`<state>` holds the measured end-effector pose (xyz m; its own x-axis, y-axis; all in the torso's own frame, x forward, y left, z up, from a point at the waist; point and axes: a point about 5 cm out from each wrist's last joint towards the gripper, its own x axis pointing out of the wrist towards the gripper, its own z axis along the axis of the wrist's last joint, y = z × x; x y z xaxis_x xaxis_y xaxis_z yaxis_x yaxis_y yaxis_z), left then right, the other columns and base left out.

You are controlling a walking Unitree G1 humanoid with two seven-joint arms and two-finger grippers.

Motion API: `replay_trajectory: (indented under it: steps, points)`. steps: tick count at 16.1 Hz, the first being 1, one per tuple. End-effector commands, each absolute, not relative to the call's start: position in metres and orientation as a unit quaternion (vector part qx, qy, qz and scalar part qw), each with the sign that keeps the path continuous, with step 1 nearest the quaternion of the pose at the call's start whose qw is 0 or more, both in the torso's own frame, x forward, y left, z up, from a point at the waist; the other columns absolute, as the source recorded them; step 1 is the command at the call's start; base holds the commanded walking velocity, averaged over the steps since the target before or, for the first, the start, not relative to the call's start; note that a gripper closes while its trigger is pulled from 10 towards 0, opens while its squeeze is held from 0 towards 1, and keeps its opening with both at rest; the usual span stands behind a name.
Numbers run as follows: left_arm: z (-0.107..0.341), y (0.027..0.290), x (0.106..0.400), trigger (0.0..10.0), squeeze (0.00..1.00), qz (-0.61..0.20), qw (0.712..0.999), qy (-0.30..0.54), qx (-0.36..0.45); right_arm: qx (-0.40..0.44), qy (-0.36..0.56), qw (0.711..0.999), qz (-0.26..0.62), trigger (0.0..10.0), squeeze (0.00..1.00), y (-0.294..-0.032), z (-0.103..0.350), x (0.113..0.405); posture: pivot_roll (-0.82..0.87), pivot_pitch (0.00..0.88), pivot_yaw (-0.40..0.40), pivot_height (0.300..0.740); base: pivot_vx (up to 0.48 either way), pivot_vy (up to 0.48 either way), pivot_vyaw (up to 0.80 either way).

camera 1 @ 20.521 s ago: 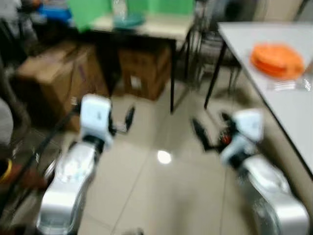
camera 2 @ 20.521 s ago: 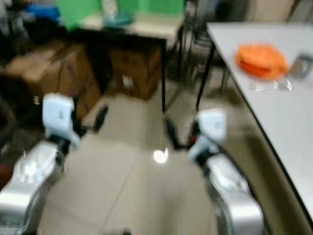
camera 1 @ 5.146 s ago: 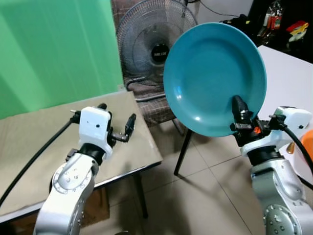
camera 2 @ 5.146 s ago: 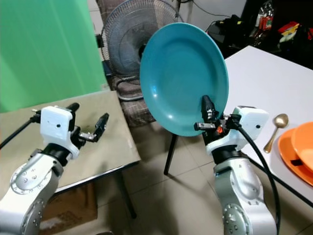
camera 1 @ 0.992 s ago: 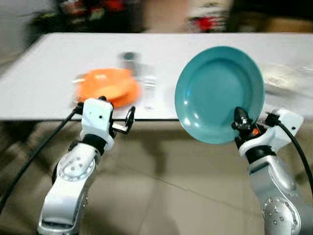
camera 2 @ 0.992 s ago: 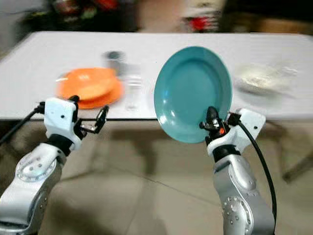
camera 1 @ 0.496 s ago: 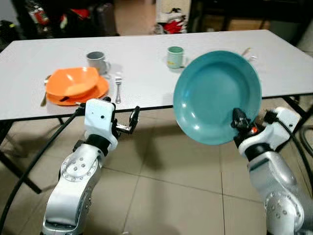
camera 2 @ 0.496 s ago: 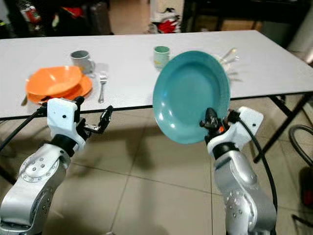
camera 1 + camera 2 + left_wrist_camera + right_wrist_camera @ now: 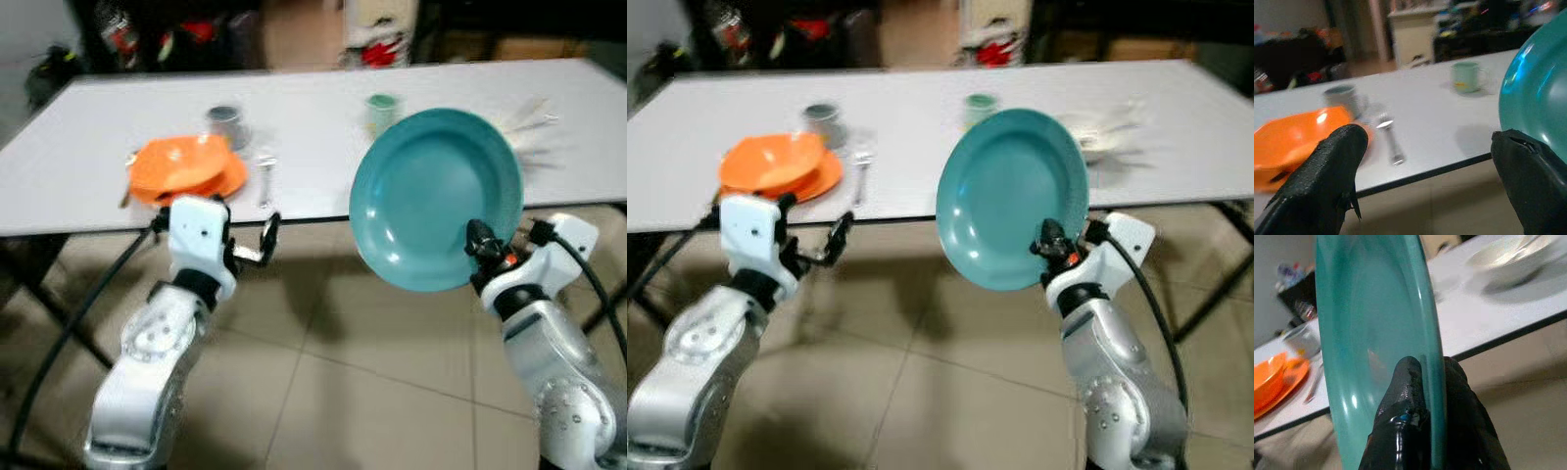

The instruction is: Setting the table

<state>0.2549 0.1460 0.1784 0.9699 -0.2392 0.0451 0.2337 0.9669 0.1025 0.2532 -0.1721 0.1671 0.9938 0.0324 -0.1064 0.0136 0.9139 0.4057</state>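
Teal plate is held nearly upright in the air, in front of the white table's near edge and above the tiled floor, its face turned toward the robot's left. Right gripper pinches the plate's lower rim, one black finger on each side, as the right wrist view confirms. Left gripper is raised just short of the table edge, its two fingers spread wide with nothing between them. On the table: an orange bowl sits on an orange plate toward the robot's left, a grey mug behind it, a fork just beside it. A pale green mug stands near the middle. A white dish lies further right, its contents blurred
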Motion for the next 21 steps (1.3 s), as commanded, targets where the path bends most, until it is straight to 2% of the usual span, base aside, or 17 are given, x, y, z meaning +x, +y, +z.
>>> replay_trajectory:
  steps: [1, 5, 9, 16, 21]
  points:
    - [0.178, 0.147, 0.256, 10.0, 0.00, -0.119, 0.992, -0.025, 0.048, 0.208, 0.042, 0.977, 0.027, 10.0, 0.00, -0.167, 0.175, 0.254, -0.05, 0.033, 0.033, 0.740, 0.360, 0.000, 0.00]
    - [0.177, 0.147, 0.255, 10.0, 0.00, -0.118, 0.992, -0.022, 0.046, 0.200, 0.058, 0.978, 0.030, 10.0, 0.00, -0.166, 0.172, 0.257, -0.05, 0.036, 0.026, 0.740, 0.361, 0.000, 0.00]
    - [0.177, 0.147, 0.255, 10.0, 0.00, -0.119, 0.992, -0.021, 0.045, 0.197, 0.078, 0.977, 0.033, 10.0, 0.00, -0.164, 0.168, 0.259, -0.05, 0.042, 0.026, 0.740, 0.361, 0.000, -0.73]
    - [0.177, 0.146, 0.255, 10.0, 0.00, -0.126, 0.991, -0.020, 0.047, 0.256, 0.095, 0.961, 0.039, 10.0, 0.00, -0.164, 0.165, 0.259, -0.05, 0.046, 0.033, 0.740, 0.353, 0.000, 0.00]
    - [0.177, 0.145, 0.256, 10.0, 0.00, -0.130, 0.990, -0.021, 0.047, 0.268, 0.105, 0.956, 0.049, 10.0, 0.00, -0.165, 0.164, 0.259, -0.05, 0.047, 0.032, 0.740, 0.349, 0.000, 0.00]
